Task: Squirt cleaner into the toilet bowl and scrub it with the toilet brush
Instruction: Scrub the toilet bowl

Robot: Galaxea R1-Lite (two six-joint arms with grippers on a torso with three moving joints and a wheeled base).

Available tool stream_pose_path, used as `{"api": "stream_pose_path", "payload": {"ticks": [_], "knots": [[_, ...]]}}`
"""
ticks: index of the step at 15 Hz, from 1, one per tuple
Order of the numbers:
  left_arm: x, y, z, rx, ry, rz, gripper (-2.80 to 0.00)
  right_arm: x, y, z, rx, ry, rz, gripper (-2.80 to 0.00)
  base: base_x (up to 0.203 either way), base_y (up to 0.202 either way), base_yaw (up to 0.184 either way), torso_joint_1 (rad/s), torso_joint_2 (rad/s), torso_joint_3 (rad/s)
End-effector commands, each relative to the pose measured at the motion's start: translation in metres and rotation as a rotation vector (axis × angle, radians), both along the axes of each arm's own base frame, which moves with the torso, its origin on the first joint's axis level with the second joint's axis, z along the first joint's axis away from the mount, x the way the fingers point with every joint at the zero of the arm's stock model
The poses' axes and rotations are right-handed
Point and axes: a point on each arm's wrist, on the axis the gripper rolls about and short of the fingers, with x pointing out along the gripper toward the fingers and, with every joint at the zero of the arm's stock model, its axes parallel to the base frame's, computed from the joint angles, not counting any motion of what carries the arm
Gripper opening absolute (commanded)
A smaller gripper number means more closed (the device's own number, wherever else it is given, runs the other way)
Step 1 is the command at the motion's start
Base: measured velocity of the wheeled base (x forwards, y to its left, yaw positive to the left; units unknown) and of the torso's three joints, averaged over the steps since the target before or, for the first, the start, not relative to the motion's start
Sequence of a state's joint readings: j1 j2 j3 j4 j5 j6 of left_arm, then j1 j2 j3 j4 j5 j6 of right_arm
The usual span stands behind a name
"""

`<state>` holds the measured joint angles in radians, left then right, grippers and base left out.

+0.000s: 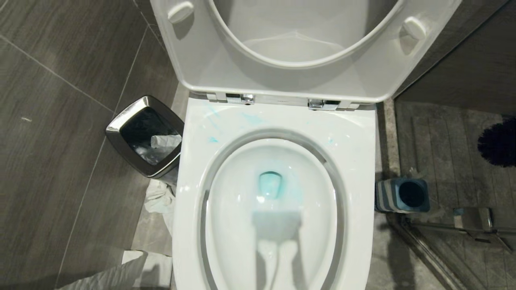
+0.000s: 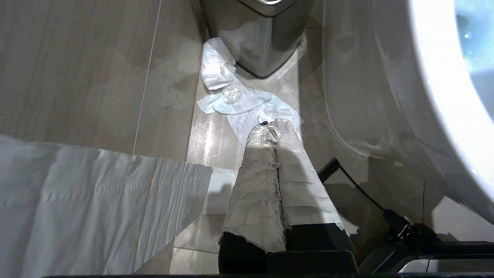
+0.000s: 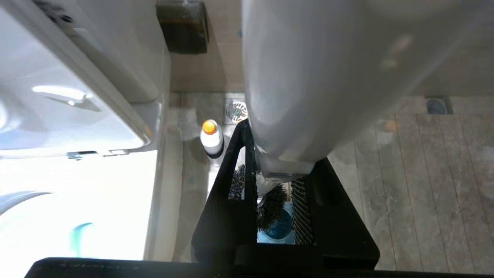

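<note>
The toilet bowl (image 1: 274, 201) stands open with its seat and lid raised. Turquoise cleaner (image 1: 269, 184) pools at its drain and smears the rim. My right gripper (image 3: 279, 162) is shut on the toilet brush's pale handle (image 3: 308, 77). The dark brush head (image 1: 499, 141) hangs right of the toilet, farther right than the blue-and-grey holder (image 1: 403, 195); between the fingers the head (image 3: 270, 204) shows over that holder (image 3: 278, 231). The orange-capped cleaner bottle (image 3: 211, 139) stands on the floor beside the toilet. My left gripper (image 2: 274, 127), its fingers wrapped in paper, is shut and empty, parked low at the toilet's left.
A steel-rimmed black bin (image 1: 145, 135) stands left of the toilet, with crumpled tissue (image 2: 231, 92) and a paper sheet (image 2: 96, 200) on the floor near it. A metal rail fitting (image 1: 471, 219) and a floor drain (image 3: 236, 111) lie on the right side.
</note>
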<state>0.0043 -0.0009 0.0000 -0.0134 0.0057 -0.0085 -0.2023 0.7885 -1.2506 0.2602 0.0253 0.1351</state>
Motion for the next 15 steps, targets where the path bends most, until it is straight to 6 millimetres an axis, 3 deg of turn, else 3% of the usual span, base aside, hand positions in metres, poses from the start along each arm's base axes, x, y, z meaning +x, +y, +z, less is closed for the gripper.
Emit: {"api": "stream_pose_path", "payload": {"ticks": [1, 8, 15], "knots": [[0.001, 0.000, -0.002, -0.001, 0.008, 0.001, -2.80, -0.001, 0.000, -0.002, 0.001, 0.002, 0.001, -2.80, 0.000, 0.000, 0.000, -0.002, 0.00, 0.198], [0.001, 0.000, -0.002, -0.004, 0.008, 0.001, -2.80, 0.000, 0.001, -0.007, 0.005, 0.046, 0.025, -2.80, 0.000, 0.000, 0.000, 0.005, 0.00, 0.203], [0.001, 0.000, -0.002, -0.004, 0.007, 0.001, -2.80, 0.016, -0.003, -0.007, 0.014, 0.089, 0.035, -2.80, 0.000, 0.000, 0.000, -0.001, 0.00, 0.202]]}}
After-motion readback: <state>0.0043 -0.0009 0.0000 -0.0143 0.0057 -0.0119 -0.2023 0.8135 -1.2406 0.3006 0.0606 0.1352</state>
